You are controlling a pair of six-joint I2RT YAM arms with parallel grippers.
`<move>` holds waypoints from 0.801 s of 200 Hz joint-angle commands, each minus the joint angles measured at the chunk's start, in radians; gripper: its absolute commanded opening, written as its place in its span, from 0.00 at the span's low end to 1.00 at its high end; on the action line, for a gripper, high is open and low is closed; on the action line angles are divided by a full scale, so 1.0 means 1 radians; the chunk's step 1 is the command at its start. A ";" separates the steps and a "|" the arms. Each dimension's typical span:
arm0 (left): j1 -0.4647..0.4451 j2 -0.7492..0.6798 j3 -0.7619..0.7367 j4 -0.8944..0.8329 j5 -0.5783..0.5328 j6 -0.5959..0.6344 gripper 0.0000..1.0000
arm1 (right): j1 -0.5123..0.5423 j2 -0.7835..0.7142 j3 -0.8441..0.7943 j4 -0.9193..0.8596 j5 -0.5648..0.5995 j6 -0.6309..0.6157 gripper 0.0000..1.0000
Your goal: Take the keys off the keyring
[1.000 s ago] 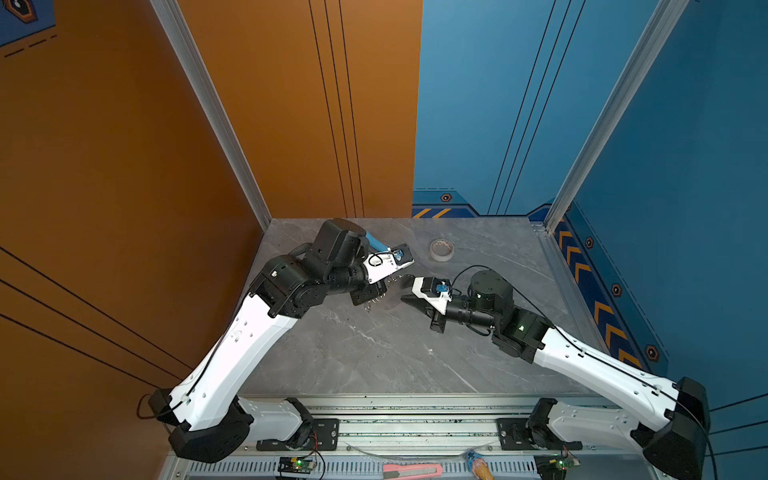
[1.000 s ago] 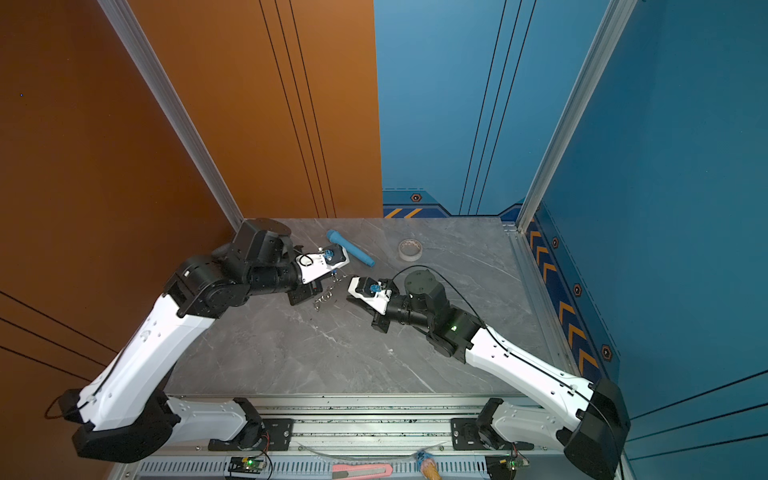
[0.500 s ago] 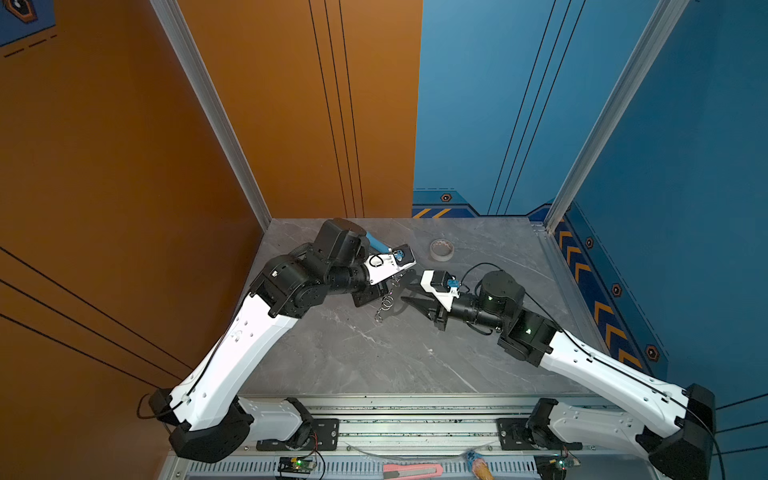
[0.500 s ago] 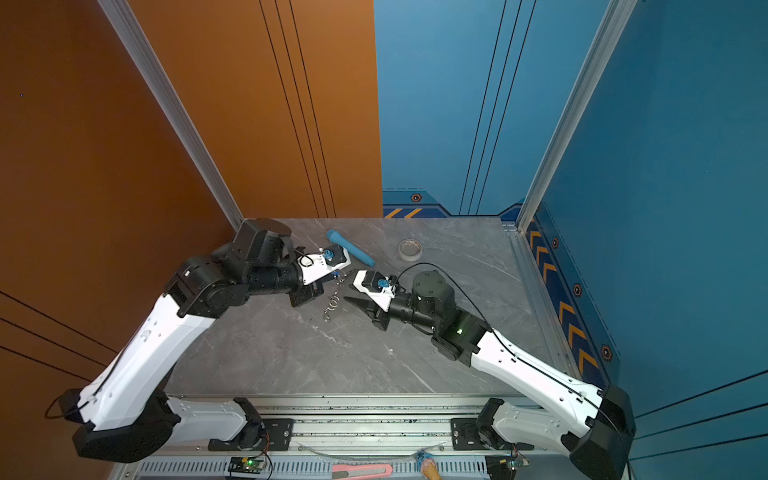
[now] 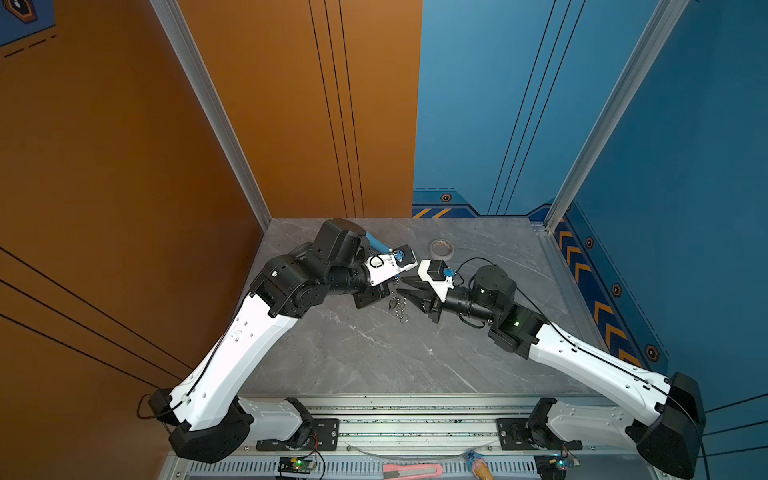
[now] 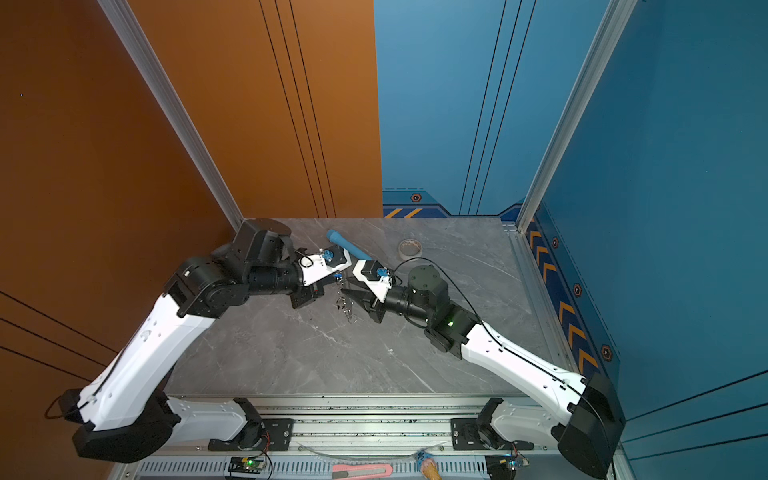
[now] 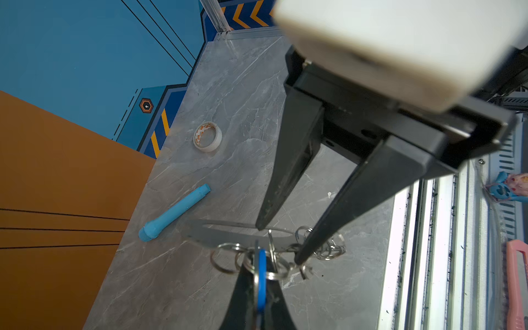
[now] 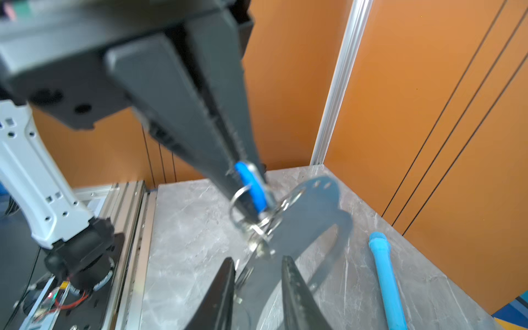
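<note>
Behind keyring [image 8: 308, 211] and keys [image 7: 261, 274], blue tube [image 7: 175, 213] lying flat, tape roll [image 7: 207, 136] apart

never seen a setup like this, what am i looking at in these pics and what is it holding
These are two robot arms mounted at the near edge of a grey marble table, each ending in a two-fingered end effector. Two pictures look down from a camera overhead; the other two come from cameras on the arms' wrists, looking along the fingers. The left end effector is shut on the keys, pinching their blue tag. The right end effector is open, fingers apart at the edge of the keyring, a flat metal plate with small wire rings. A blue tube and a roll of tape lie loose on the table.
</note>
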 commanded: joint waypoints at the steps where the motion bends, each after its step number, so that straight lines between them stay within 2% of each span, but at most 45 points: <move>1: 0.001 -0.017 0.001 0.023 0.028 -0.015 0.00 | -0.023 -0.005 0.019 0.069 -0.043 0.059 0.33; 66: 0.001 -0.014 0.015 0.024 0.020 -0.009 0.00 | -0.025 0.027 0.048 0.043 -0.159 0.055 0.33; 160: -0.001 -0.019 0.019 0.024 0.020 -0.015 0.00 | -0.005 0.051 0.092 -0.034 -0.182 0.003 0.16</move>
